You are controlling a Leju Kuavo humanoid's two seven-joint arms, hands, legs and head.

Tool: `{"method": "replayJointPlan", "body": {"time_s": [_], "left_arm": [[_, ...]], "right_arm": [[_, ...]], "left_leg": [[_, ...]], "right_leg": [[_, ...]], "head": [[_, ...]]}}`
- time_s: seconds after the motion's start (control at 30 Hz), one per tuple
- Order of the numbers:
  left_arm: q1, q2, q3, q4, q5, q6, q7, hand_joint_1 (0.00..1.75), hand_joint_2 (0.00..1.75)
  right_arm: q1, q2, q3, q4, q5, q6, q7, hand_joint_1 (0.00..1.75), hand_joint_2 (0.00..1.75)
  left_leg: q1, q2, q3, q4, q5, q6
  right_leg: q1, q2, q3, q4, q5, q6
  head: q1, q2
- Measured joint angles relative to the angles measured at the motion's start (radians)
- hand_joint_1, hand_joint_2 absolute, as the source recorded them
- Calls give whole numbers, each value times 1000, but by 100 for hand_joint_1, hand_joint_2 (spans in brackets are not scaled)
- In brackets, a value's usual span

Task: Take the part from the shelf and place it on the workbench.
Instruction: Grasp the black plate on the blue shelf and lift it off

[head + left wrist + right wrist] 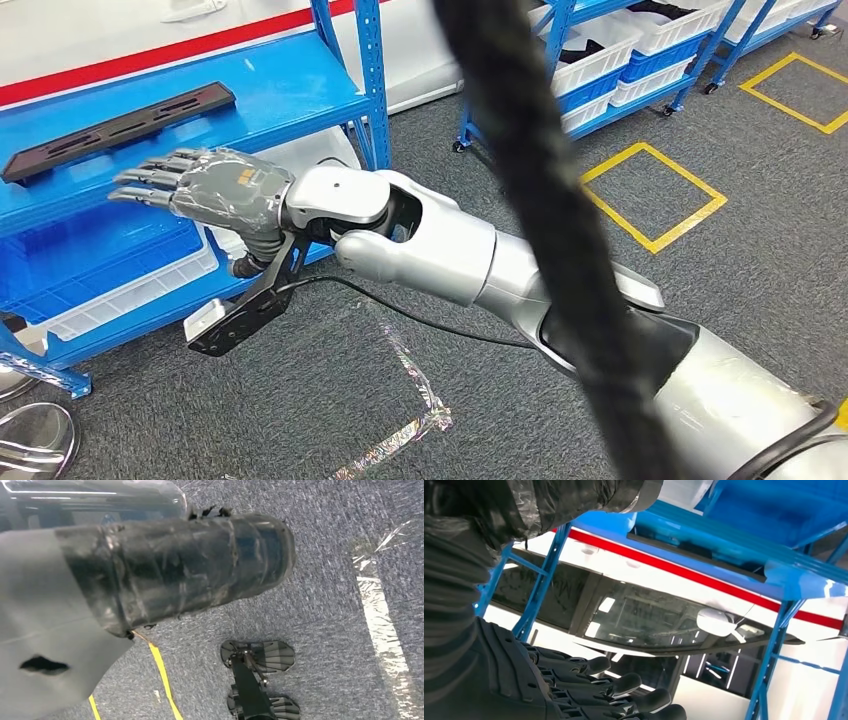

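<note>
The part [120, 130] is a long dark slotted strip lying flat on the top board of the blue shelf [290, 90]. My right arm reaches across from the lower right. My right hand [200, 190] hovers just in front of the shelf's front edge, a little below and to the right of the part, and does not touch it. Its fingers [624, 690] are stretched out and close together, with nothing in them. My left hand [190, 565] hangs over the grey carpet, a dark taped cover with its fingers hidden.
A white-and-blue bin [130, 290] sits on the lower shelf board under my right hand. A second blue rack with white bins [620, 60] stands behind. A thick black cable [540, 200] crosses the head view. Yellow floor squares [650, 195] and silver tape [410, 380] mark the carpet.
</note>
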State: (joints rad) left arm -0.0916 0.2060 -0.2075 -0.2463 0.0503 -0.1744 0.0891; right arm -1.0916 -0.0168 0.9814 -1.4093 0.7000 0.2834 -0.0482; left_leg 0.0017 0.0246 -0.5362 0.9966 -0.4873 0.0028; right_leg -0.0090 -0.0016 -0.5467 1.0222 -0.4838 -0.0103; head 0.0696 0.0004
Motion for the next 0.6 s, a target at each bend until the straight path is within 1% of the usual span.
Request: {"method": "replayJointPlan", "body": {"time_s": [0.23, 0.37, 0.5, 0.57, 0.6], "left_arm": [[0, 0, 0, 5, 0, 3, -3, 0, 0], [0, 0, 0, 7, -3, 25, -46, 0, 0], [0, 1, -2, 10, -10, 47, -90, 0, 0], [0, 1, -3, 10, -11, 51, -106, 0, 0], [-1, 1, -3, 10, -10, 53, -113, 0, 0]], "right_arm": [[2, 0, 11, 13, -2, 1, -2, 0, 175], [9, 2, 23, 19, -19, 11, -4, 0, 175], [15, 2, 34, 28, -24, 8, 5, 0, 175], [17, 2, 38, 31, -16, 4, 18, 0, 175], [19, 3, 39, 34, -14, 1, 26, 0, 175]], "left_leg": [[0, 0, 0, 0, 0, 0], [-1, 0, -1, 2, -1, 1], [-3, 0, -4, 7, -2, 7], [2, 2, 3, -11, 7, 13], [6, 4, 9, -24, 14, 19]], "right_leg": [[0, 0, 0, 0, 0, 0], [-1, 0, 0, -1, 1, 1], [-4, 0, -1, -6, 5, 7], [-1, 1, -1, -9, 5, 13], [1, 2, -8, 4, -3, 16]], "head": [[0, 0], [0, 0], [0, 0], [0, 0], [1, 0]]}}
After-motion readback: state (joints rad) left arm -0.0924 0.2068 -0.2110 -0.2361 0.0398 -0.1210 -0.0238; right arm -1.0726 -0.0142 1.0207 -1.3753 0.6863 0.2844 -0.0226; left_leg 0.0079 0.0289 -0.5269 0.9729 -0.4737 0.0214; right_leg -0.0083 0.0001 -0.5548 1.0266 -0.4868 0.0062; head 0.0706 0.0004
